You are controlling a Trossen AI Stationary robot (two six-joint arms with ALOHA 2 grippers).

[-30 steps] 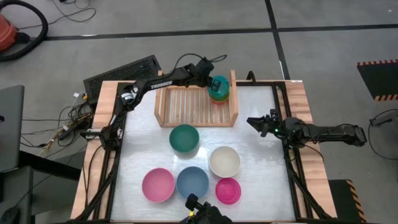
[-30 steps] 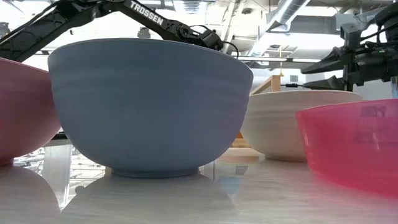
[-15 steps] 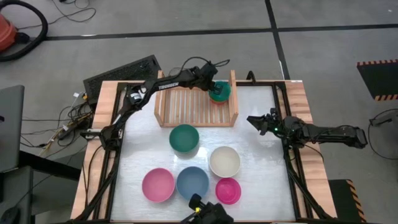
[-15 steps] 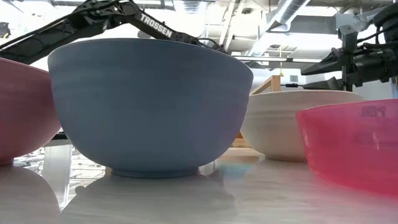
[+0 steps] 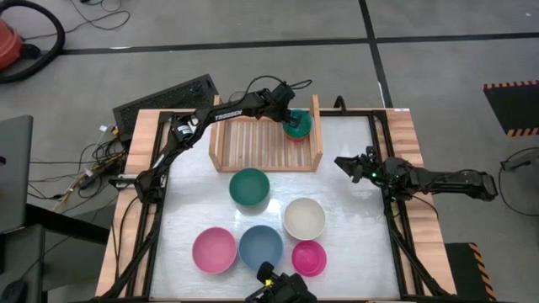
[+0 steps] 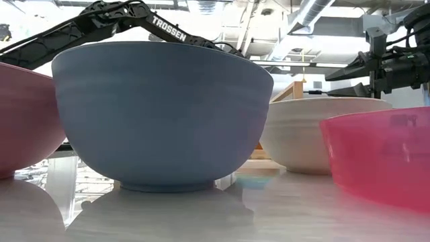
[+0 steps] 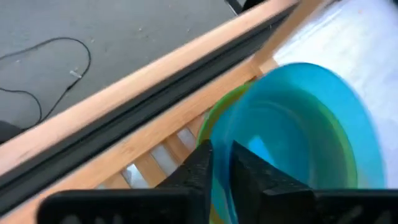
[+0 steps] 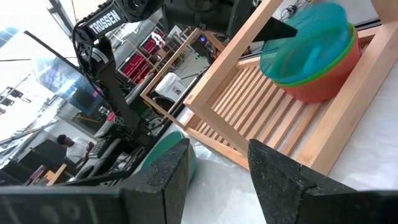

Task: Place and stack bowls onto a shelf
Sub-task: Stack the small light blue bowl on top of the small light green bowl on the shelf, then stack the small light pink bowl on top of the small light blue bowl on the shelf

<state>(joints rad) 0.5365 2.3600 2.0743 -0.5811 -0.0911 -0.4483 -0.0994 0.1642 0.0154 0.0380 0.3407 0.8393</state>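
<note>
The wooden shelf (image 5: pixel 253 145) stands at the table's far side. In its far right corner a small turquoise bowl (image 5: pixel 297 124) sits in an olive-green bowl (image 8: pixel 323 68), which is nested in a red-orange bowl (image 8: pixel 323 87). My left gripper (image 5: pixel 287 118) is shut on the turquoise bowl. My right gripper (image 5: pixel 341 164) hangs open near the table's right edge, its fingers pointing toward the shelf. The big teal bowl (image 5: pixel 249 187), cream bowl (image 5: pixel 304 218), pink bowl (image 5: pixel 214 250), blue bowl (image 5: pixel 261 247) and magenta bowl (image 5: pixel 309 257) stand on their bases on the table. My left gripper (image 7: pixel 221 154) pinches the turquoise bowl's rim (image 7: pixel 219 134) on the side toward the shelf's middle, one finger inside the bowl and one outside. The fingers slant down from the table's left. The bowl sits inside the olive-green bowl's rim (image 7: pixel 217 112).
The shelf's slatted floor (image 5: pixel 248 139) left of the stack is bare. The shelf's right side board (image 5: pixel 317 126) stands close beside the stack. The bowls other than the big teal one crowd the near half of the white tabletop (image 5: pixel 354 244). A dark keyboard (image 5: pixel 164 99) lies beyond the table's far left corner.
My left gripper has moved down and slightly toward the table's near edge, keeping its hold on the turquoise bowl. The bowl, first held above the stack, now sits low in the olive-green bowl. In the last half second nothing visibly moved.
</note>
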